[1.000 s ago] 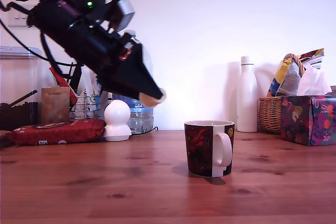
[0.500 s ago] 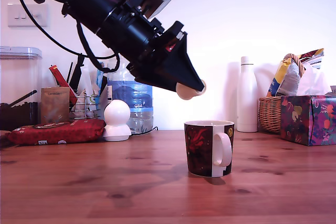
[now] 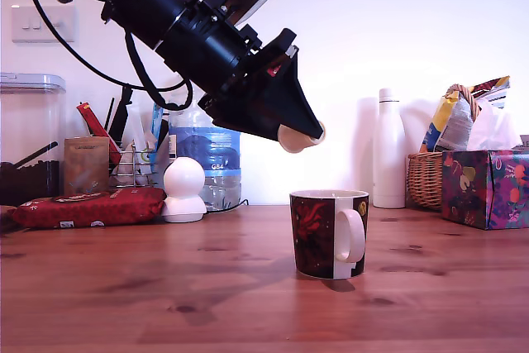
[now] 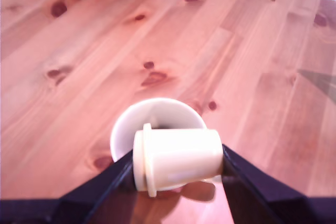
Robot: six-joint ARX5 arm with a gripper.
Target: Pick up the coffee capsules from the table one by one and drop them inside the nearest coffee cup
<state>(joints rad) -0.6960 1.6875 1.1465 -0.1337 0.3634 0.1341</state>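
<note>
A cream-beige coffee capsule (image 3: 299, 138) is held at the tip of my black gripper (image 3: 304, 135), which is shut on it. It hangs in the air a little above the coffee cup (image 3: 329, 233), a dark mug with a red floral pattern and a white handle standing on the wooden table (image 3: 248, 303). In the wrist view the capsule (image 4: 178, 158) lies sideways between the two fingers (image 4: 105, 182), directly over the cup's cream inside (image 4: 157, 116). No other capsule shows.
A white ball-shaped figure (image 3: 184, 189), a water bottle (image 3: 207, 163), a red packet (image 3: 87, 206) and containers stand at the exterior view's back left. A tall white bottle (image 3: 388, 150), a wicker basket (image 3: 426, 178) and a floral tissue box (image 3: 485, 188) stand at the back right.
The arm carried the capsule up and toward the exterior view's right, from beside the white figure to over the cup. In the last half second it barely moved.
</note>
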